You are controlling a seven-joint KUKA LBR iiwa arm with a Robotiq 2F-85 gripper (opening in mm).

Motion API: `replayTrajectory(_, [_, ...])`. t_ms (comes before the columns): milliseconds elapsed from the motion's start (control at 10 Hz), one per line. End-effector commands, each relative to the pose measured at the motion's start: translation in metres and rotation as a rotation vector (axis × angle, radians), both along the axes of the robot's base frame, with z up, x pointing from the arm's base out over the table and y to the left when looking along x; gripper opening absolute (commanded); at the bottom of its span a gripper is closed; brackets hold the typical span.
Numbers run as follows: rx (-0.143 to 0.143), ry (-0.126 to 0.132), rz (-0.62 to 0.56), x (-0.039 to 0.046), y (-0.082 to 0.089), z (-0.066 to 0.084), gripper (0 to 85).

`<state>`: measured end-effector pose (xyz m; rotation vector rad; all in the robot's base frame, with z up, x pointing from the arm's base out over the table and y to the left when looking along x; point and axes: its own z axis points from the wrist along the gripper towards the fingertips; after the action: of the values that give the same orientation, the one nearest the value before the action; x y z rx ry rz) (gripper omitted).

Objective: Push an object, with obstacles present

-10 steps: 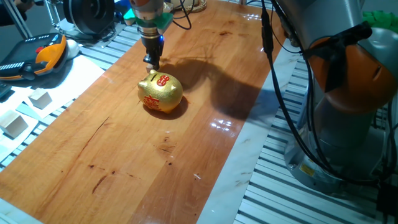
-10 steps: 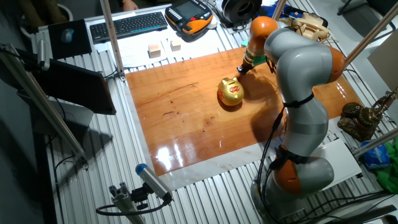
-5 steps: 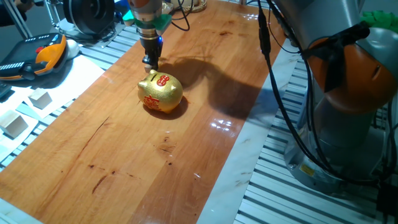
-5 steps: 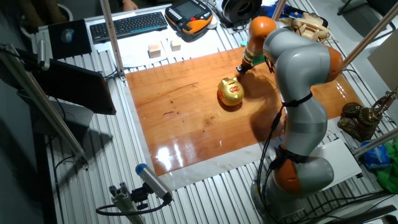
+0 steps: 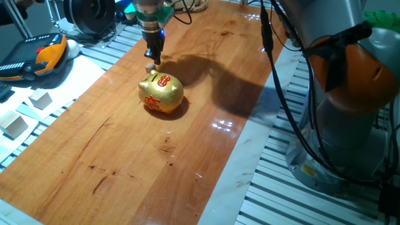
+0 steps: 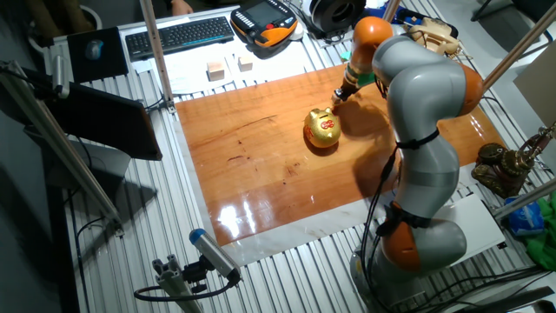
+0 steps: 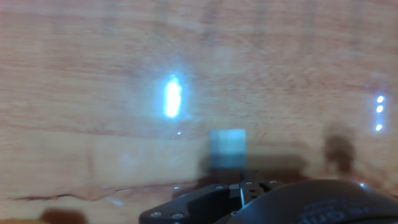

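The tiny tan cube [image 5: 149, 66] lies on the wooden table [image 5: 187, 150], just beyond the gold piggy bank [image 5: 161, 92]. My gripper [image 5: 154, 60] points straight down with its tip right beside the cube, on the side away from the pig's snout; its fingers look closed together and hold nothing. In the hand view the cube [image 7: 227, 148] is a blurred pale square just ahead of the closed fingertips [image 7: 241, 186]. In the other fixed view the gripper [image 6: 337, 96] stands just behind the pig [image 6: 323, 128]; the cube is too small to make out there.
Larger pale wooden blocks [image 5: 40, 99] [image 5: 14, 124] lie off the table's left edge on the white sheet, near an orange teach pendant [image 5: 37, 56]. A keyboard [image 6: 178, 35] lies beyond. The arm's base [image 5: 350, 125] stands to the right of the table.
My gripper has shifted a little away from the pig, toward the table's far end. The cube now shows beside the tip. The pig has not moved.
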<state>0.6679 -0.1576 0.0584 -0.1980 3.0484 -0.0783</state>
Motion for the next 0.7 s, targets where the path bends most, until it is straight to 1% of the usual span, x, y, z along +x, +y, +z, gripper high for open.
replayTrajectory(0, [0.001,0.000,0.006,0.0032,-0.005,0.000,0.0])
replayTrajectory(100, [0.000,0.003,0.011,0.0080,-0.006,-0.001,0.0])
replayTrajectory(300, [-0.005,0.003,0.015,0.0160,-0.002,-0.008,0.0])
replayTrajectory(400, [0.000,0.005,0.017,0.0173,-0.002,-0.010,0.0])
replayTrajectory(600, [0.000,0.011,0.018,0.0179,-0.002,-0.012,0.0])
